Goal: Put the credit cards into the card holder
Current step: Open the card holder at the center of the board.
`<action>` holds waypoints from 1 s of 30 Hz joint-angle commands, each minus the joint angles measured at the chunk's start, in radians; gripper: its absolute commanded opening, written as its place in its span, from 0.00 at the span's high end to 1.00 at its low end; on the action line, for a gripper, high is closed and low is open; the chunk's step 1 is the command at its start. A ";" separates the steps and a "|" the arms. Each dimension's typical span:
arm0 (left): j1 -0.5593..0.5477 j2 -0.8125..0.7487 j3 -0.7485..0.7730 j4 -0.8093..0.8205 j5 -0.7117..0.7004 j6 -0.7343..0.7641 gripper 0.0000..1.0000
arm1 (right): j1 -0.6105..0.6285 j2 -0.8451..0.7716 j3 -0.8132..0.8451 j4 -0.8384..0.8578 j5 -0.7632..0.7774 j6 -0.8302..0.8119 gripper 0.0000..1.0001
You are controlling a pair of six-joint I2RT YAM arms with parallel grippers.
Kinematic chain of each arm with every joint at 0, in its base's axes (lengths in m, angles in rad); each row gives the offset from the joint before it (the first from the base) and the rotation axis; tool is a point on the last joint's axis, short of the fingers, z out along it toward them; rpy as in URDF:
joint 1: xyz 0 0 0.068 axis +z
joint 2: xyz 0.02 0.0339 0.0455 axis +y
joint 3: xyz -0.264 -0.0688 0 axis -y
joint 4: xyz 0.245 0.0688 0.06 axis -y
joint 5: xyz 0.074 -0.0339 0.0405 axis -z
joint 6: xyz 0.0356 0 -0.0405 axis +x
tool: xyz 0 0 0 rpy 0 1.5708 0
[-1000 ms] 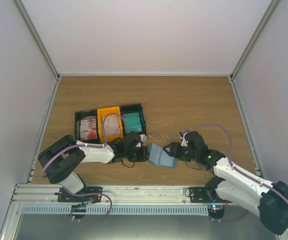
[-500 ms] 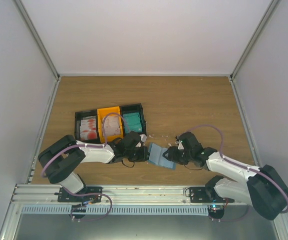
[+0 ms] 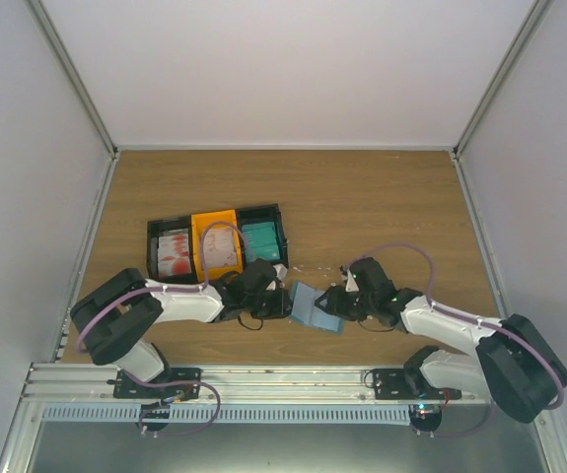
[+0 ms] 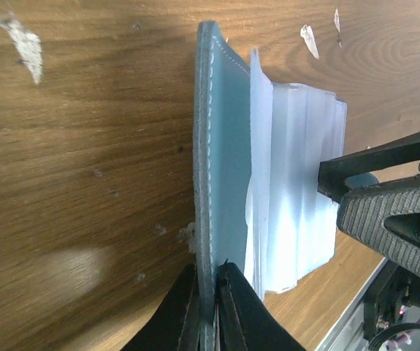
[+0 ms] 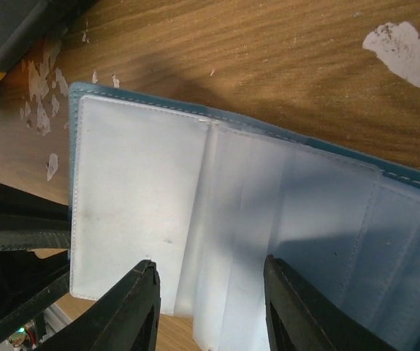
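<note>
My left pincer (image 4: pixel 208 296) is clamped on the edge of the card holder (image 4: pixel 224 146), whose slate-blue cover runs straight ahead of its tips, pale stitching along the rim. My right pincer (image 5: pixel 210 267) hangs with its jaws apart over the clear, milky sleeves (image 5: pixel 144 197) fanning out of the open holder, with nothing gripped. The holder lies on the wooden table (image 3: pixel 362 197) between my two pincers. The credit cards (image 3: pixel 175 254) sit in a bin (image 3: pixel 263 209) just beyond my left pincer.
</note>
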 commanded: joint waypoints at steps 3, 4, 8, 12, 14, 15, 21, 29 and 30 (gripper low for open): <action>-0.008 -0.118 0.034 -0.135 -0.130 0.044 0.79 | -0.006 0.021 0.046 -0.015 0.025 -0.036 0.60; -0.008 -0.139 0.034 -0.160 -0.144 0.045 0.75 | -0.006 0.024 0.057 -0.032 0.038 -0.043 0.60; -0.009 -0.216 0.033 -0.223 -0.184 0.059 0.69 | -0.004 0.030 0.123 -0.135 0.101 -0.080 0.61; -0.008 -0.269 0.043 -0.266 -0.215 0.084 0.68 | 0.029 0.039 0.218 -0.265 0.219 -0.118 0.61; -0.007 -0.295 0.054 -0.292 -0.246 0.099 0.67 | 0.066 0.063 0.275 -0.323 0.294 -0.131 0.61; -0.005 -0.305 0.061 -0.307 -0.259 0.109 0.67 | 0.088 0.079 0.299 -0.343 0.321 -0.135 0.61; 0.024 -0.370 0.096 -0.384 -0.326 0.153 0.64 | 0.225 0.237 0.400 -0.397 0.434 -0.117 0.61; 0.112 -0.459 0.071 -0.414 -0.319 0.175 0.61 | 0.315 0.449 0.484 -0.448 0.509 -0.091 0.51; 0.120 -0.466 0.067 -0.414 -0.311 0.179 0.61 | 0.322 0.464 0.494 -0.466 0.524 -0.088 0.49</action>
